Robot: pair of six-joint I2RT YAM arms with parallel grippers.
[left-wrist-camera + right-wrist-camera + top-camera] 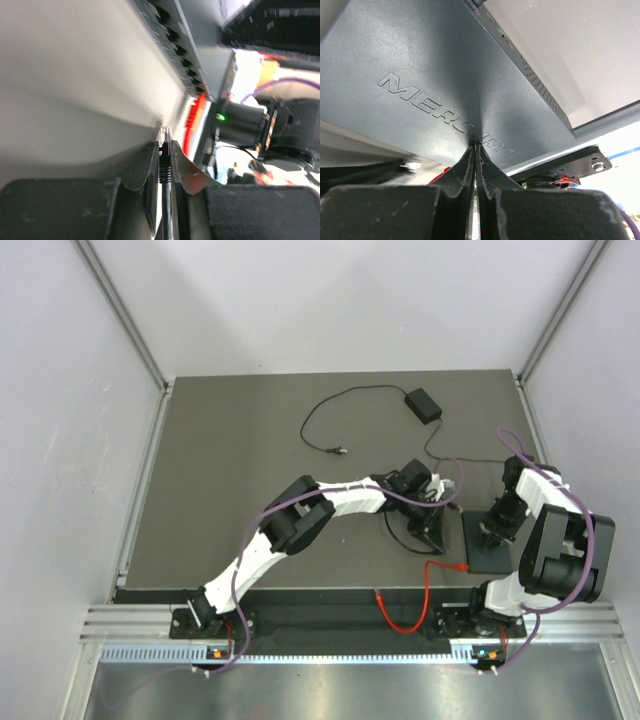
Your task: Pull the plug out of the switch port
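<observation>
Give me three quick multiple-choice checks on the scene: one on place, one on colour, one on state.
1. Where is the right gripper?
A. pressed on top of the switch
B. raised high in the air
C. folded back at its base

2. What colour is the cable lying between the arm bases?
A. blue
B. red
C. yellow

3. What is the state of the plug at the left gripper?
A. seated in a socket
B. pinched, clear of the ports
C. lying loose

Answers:
1. A: the closed fingertips meet the lettered top.
2. B: a red loop lies there.
3. B: the fingers clamp it and its clear tip stands apart from the port row.
</observation>
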